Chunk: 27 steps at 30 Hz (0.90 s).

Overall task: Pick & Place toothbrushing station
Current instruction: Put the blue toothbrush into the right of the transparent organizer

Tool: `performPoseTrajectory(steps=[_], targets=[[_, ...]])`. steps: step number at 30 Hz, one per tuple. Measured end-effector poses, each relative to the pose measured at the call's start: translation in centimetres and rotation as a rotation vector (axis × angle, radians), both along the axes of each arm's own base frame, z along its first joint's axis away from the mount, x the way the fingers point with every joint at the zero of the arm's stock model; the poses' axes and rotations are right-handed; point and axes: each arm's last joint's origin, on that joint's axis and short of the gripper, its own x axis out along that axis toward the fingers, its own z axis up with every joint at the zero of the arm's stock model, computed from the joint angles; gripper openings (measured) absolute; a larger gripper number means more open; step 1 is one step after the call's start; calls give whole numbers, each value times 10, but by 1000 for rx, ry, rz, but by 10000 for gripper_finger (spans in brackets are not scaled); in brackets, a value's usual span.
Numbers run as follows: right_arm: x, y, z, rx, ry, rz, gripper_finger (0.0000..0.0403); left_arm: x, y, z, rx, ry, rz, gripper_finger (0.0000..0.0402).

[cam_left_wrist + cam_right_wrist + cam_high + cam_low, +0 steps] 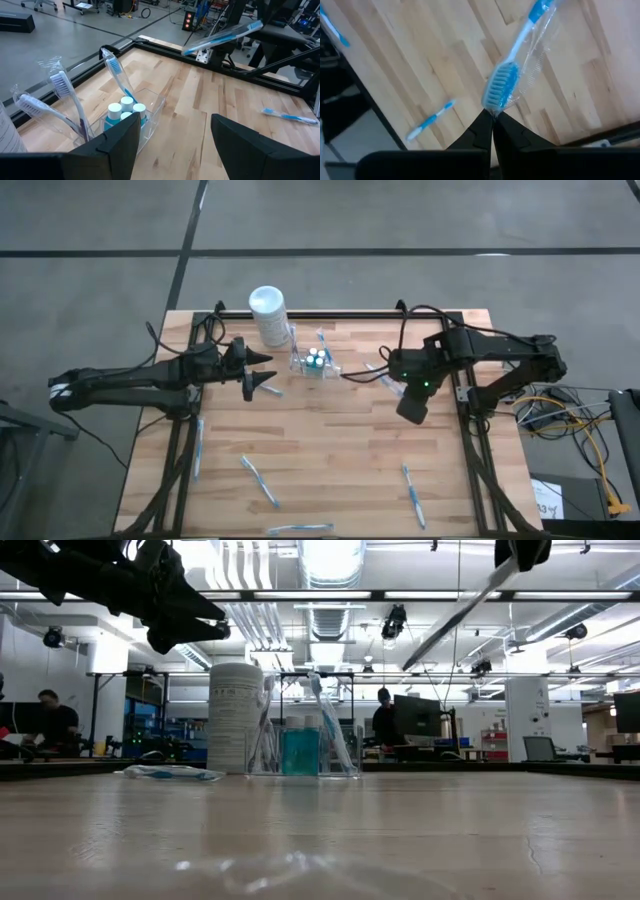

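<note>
Right gripper (492, 116) is pinching a wrapped toothbrush (512, 75) aloft, right of the clear toothbrushing station (312, 363) standing beside the white container (268, 315). Left gripper (262, 377) is hovering partly open, empty. Best lowering handle-first, slowly, into a free slot.

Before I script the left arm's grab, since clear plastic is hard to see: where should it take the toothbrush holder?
Probably across the clear holder's long side wall, coming down from above beside the little bottles. The brushes lean out at both ends, so those are crowded. The left tool is open beside it.
</note>
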Motion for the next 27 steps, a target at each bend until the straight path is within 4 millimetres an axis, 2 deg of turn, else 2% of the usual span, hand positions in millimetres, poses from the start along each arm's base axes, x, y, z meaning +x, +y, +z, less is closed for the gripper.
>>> performPoseTrajectory(steps=[18,27], targets=[[17,4,19,87,-70,159,8,0,0,0,0,1,0,247],[32,7,15,138,-54,198,8,0,0,0,0,0,0,247]])
